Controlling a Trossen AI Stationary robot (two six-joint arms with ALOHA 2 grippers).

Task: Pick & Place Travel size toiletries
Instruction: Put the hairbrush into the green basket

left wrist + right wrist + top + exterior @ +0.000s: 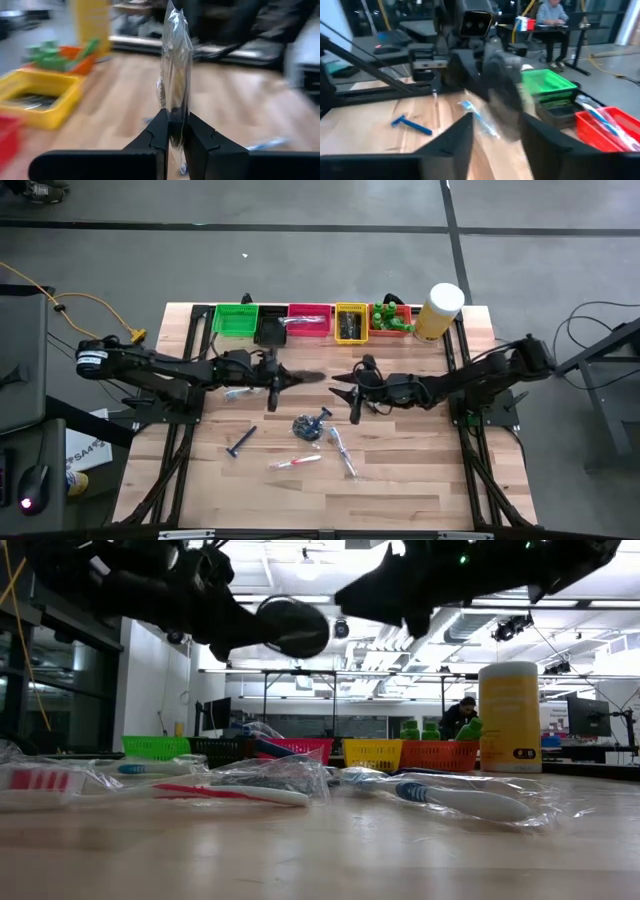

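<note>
wooden table (pixel 400 490) carries scattered toothbrushes (pixel 295 463), and above its middle the left gripper (pixel 285 377) is clamped on a clear-wrapped dark disc (pixel 175 75), the right gripper (pixel 345 392) spread apart, facing it.

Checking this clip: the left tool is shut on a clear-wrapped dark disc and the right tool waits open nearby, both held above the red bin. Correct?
Not quite. The high view shows both above bare table, in front of the red bin. The rest holds: left tool shut on the clear-wrapped disc, right tool open.
</note>
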